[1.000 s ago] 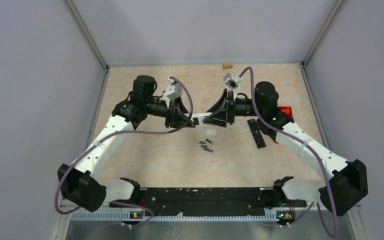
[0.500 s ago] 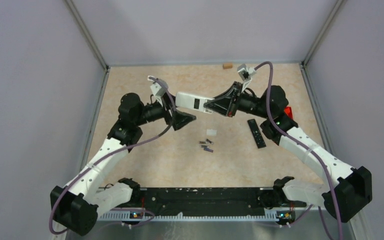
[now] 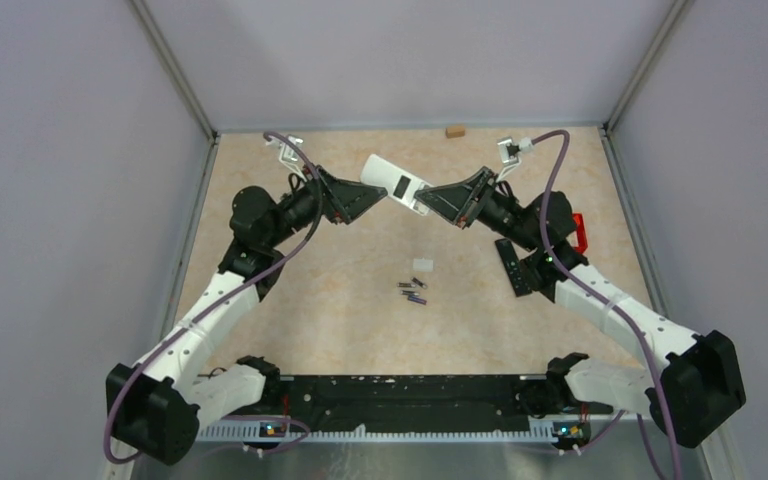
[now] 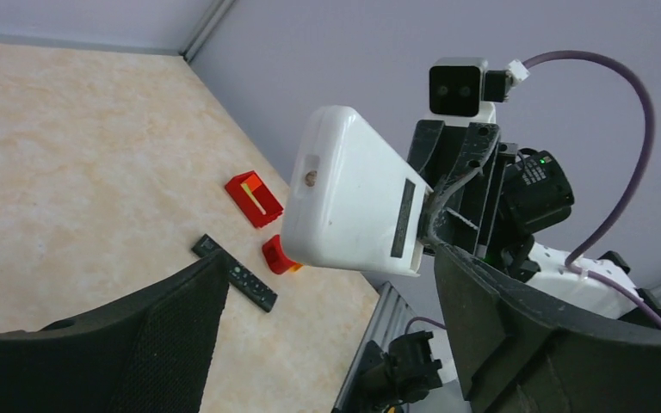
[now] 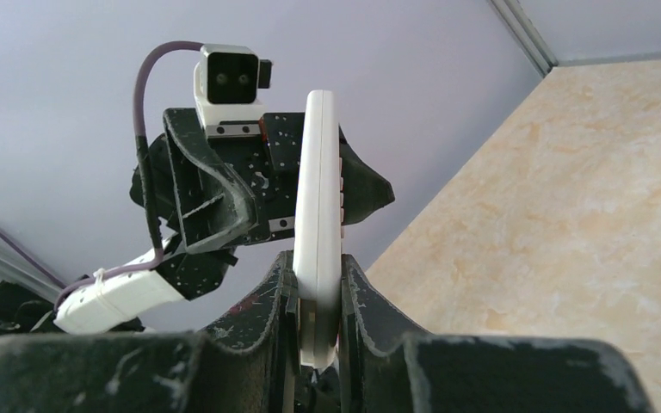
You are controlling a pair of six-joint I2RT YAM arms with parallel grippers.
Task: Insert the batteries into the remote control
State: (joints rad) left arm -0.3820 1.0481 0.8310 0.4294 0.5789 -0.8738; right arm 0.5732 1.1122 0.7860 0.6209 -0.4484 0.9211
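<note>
A white remote control (image 3: 396, 183) hangs tilted above the table, my right gripper (image 3: 434, 200) shut on one of its ends. The right wrist view shows it edge-on (image 5: 320, 198), squeezed between my right gripper's (image 5: 318, 297) two fingers. My left gripper (image 3: 370, 199) is open just left of it and touches nothing. In the left wrist view the remote (image 4: 353, 202) floats past my left gripper (image 4: 327, 344), whose jaws stand wide apart. Several batteries (image 3: 415, 290) lie in a small cluster on the table below.
A black remote (image 3: 512, 266) lies on the table right of the batteries, also in the left wrist view (image 4: 235, 273). A small white piece (image 3: 422, 264) sits above the cluster. A red object (image 3: 577, 229) is at the right, a wooden block (image 3: 454, 131) by the back wall.
My left gripper let go of the white remote, opened and rose toward the back. My right gripper closed on the remote and lifted it up and toward the back.
</note>
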